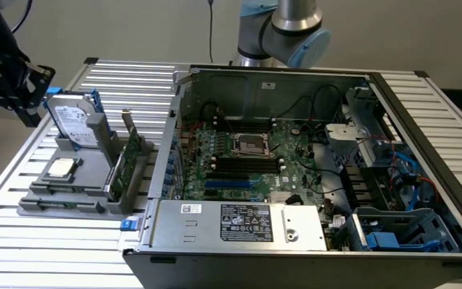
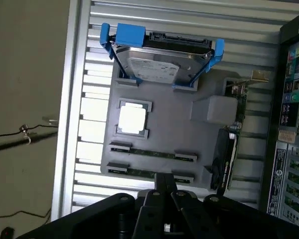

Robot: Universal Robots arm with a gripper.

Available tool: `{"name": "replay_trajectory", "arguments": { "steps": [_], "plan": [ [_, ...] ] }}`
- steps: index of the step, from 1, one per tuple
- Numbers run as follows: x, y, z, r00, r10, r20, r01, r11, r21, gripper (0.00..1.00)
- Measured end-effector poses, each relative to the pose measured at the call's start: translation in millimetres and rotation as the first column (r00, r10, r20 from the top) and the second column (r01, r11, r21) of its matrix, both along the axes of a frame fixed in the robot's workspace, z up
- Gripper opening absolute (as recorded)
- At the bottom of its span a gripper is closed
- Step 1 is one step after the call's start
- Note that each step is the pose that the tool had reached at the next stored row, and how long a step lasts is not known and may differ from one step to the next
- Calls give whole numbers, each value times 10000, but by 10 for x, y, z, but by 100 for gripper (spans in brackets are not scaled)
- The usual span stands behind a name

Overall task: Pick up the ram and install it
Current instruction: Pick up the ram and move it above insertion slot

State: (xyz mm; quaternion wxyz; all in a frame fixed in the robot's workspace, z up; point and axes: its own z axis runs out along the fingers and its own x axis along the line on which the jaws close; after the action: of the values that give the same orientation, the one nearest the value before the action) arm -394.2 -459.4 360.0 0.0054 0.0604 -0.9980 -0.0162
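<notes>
- A grey holder (image 2: 174, 124) carried a hard drive (image 2: 157, 64) in blue rails, a processor chip (image 2: 133, 119), an upright expansion card (image 2: 229, 149) and the ram (image 2: 152, 154), which stood on its long edge in a slot beside a second stick (image 2: 139, 173).
- An open computer case (image 1: 423, 120) stood next to it on the bench (image 1: 55, 253).
- The tool (image 2: 164, 181) hung clenched and empty above the holder's ram edge.

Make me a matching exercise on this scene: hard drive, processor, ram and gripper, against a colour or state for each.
1 hard drive
2 processor
3 ram
4 gripper

A shut
B blue side rails
C silver square, lying flat
D slim dark strip in the grey holder

Pairs: 1-B, 2-C, 3-D, 4-A
</notes>
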Motion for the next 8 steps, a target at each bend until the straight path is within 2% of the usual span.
{"name": "replay_trajectory", "arguments": {
  "steps": [4, 8],
  "plan": [
    [0, 0, -15, 9973, 730, -1, -730, 9973, 0, 11],
    [0, 0, -29, 9895, 1446, -2, -1446, 9895, 0, 11]
  ]
}}
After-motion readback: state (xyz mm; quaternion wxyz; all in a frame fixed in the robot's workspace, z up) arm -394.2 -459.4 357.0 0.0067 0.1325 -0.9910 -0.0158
